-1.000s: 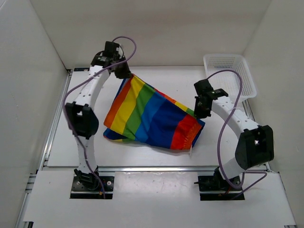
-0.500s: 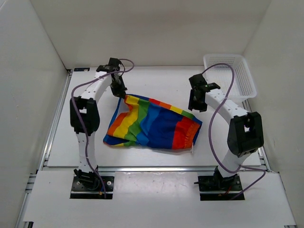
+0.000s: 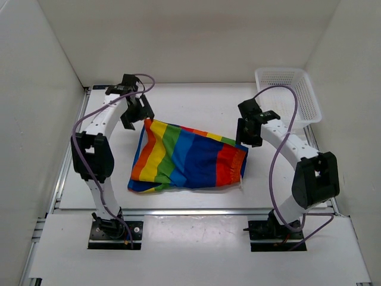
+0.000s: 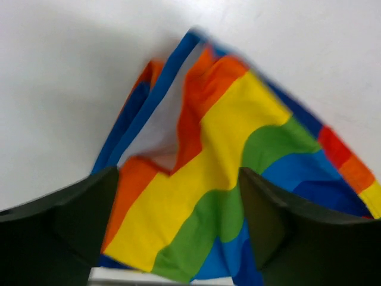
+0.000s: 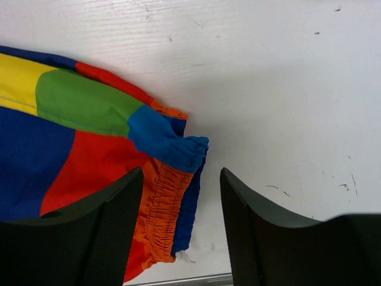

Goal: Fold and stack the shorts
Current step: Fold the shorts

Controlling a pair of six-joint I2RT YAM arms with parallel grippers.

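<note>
Shorts (image 3: 189,162) lying mid-table (image 3: 202,104), nothing gripping them.

My left gripper (image 3: 135,112) hangs with jaws wide apart just beyond the shorts' far-left corner, which seems rumpled in my blurred wrist view. My right gripper (image 3: 248,138), fingers parted, hovers at their gathered elastic edge, holding nothing.
</note>
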